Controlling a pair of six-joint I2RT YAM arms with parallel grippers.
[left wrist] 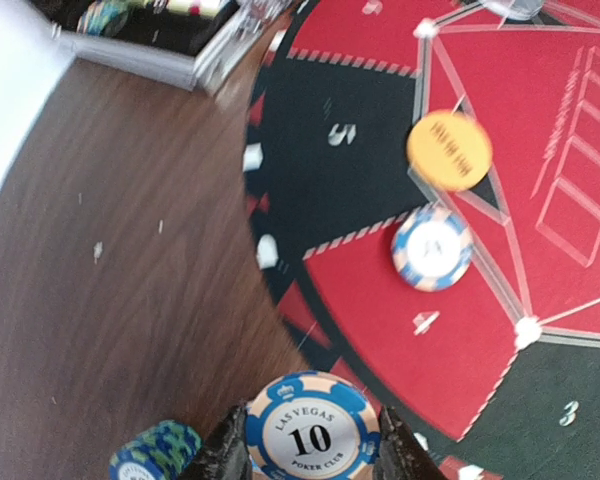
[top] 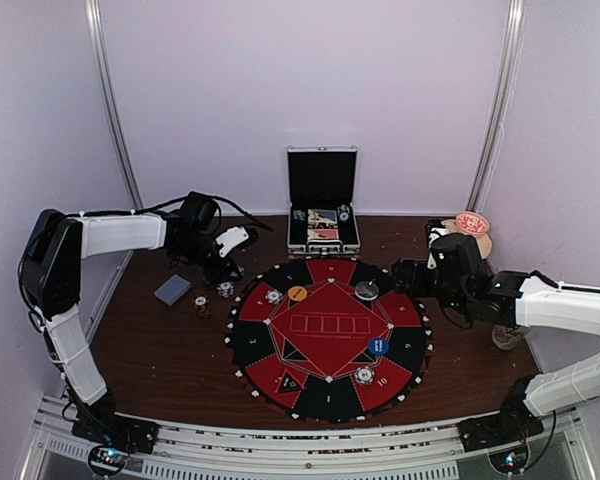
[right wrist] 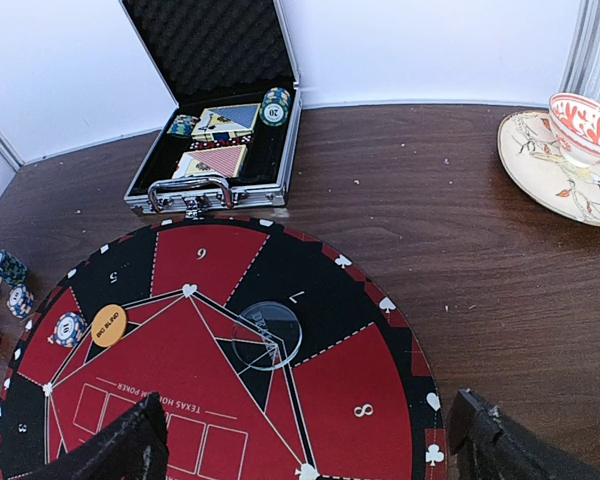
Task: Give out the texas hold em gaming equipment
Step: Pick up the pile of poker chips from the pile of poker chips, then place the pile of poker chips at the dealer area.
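**Left tool clamps a "10" chip at the mat's edge; right tool spread wide**

The left tool [left wrist: 305, 455] is clenched on a blue-and-cream chip [left wrist: 313, 428] marked "Las Vegas 10 Poker Club". Its two dark fingers [left wrist: 220, 458] press against opposite edges of the chip, whose printed face is turned to the wrist camera. The chip hangs above where the round poker mat [left wrist: 380, 330] meets the brown tabletop [left wrist: 110, 300]. It is lifted, not resting. Just beside the finger on the left of that view stands a teal-edged chip stack [left wrist: 158, 452]. Farther onto the mat a blue-and-white chip [left wrist: 432, 248] lies in a red segment, with an orange marker disc [left wrist: 449, 150] near it.

The right tool [right wrist: 315, 450] is released, its fingers [right wrist: 120, 452] far apart and holding nothing. It hovers above the red part of the mat near the segment numbered 8. Ahead of it a clear disc [right wrist: 266, 335] lies flat on the mat. Beyond the mat's far edge an open metal case [right wrist: 285, 150] holds card packs and chips. A saucer [right wrist: 540, 165] with a red-patterned cup [right wrist: 585, 125] stands on the tabletop to the right.

From above, a grey-blue deck [top: 172, 290] lies on the tabletop left of the mat. A blue disc [top: 378, 346] and another chip [top: 364, 375] rest on the mat's near right side.
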